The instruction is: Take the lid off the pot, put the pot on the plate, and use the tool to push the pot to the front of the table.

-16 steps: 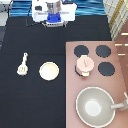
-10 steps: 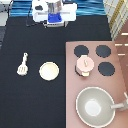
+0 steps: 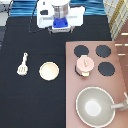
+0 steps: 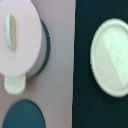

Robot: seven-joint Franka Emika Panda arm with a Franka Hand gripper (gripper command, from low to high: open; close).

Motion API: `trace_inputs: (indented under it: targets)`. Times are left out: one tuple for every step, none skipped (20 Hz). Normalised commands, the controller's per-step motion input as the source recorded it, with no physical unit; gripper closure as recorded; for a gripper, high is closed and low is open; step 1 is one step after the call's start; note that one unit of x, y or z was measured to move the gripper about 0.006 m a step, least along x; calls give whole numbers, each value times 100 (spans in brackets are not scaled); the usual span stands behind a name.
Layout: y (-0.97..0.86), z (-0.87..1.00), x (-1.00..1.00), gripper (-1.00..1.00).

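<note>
1. Exterior view puts the gripper (image 3: pixel 61 23) at the top of the table (image 3: pixel 30 105), high above the work, well apart from every task thing and holding nothing. It stands wide open.
2. On the pinkish stove top (image 3: pixel 72 75), at the exterior view's right, sits the pot (image 3: pixel 85 66) with the lid (image 3: pixel 85 62) on it, among the black burners (image 3: pixel 103 51). In the wrist view the lid (image 4: pixel 17 37) with its knob fills one side, one side tab of the pot (image 4: pixel 14 84) showing below it.
3. Nearby on the black table lies the plate (image 3: pixel 49 71), bare, between the pot and the tool (image 3: pixel 22 65), which lies farther toward the exterior view's left. The wrist view shows the plate (image 4: pixel 113 56) too.
4. A large grey sink basin is set in the counter at the exterior view's bottom right.
5. By my judgement the first step is in hand and not yet done: the lid is untouched, so a descent onto its knob is called for.
6. Against the earlier frames only the gripper has shifted: pot, plate and tool all sit as they did.
</note>
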Motion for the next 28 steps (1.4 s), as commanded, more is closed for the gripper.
trace_inputs:
  targets:
    - [51,43,91,-100]
    - [58,33,79,-100]
    - [61,32,76,-100]
    - [61,31,75,-100]
    - [65,28,73,-100]
    - [69,22,69,-100]
    - [75,13,67,-100]
    - [77,2,64,-100]
    - [80,0,60,-100]
    - [82,-9,57,-100]
    - [84,-19,56,-100]
    - [85,-26,54,-100]
    - [88,-33,50,-100]
    - [89,-37,49,-100]
    - [90,-42,48,-100]
    - [91,-46,47,-100]
    - [89,-49,48,-100]
    - [79,-50,47,-100]
    - [60,-51,50,-100]
    - [48,-51,51,-100]
    - [43,-52,50,-100]
    - [37,-57,41,-100]
    - [30,-57,37,-100]
    - [23,-57,32,-100]
    - [14,-53,31,-100]
    - [11,-51,28,-100]
    - [7,-48,25,-100]
    - [7,-49,20,-100]
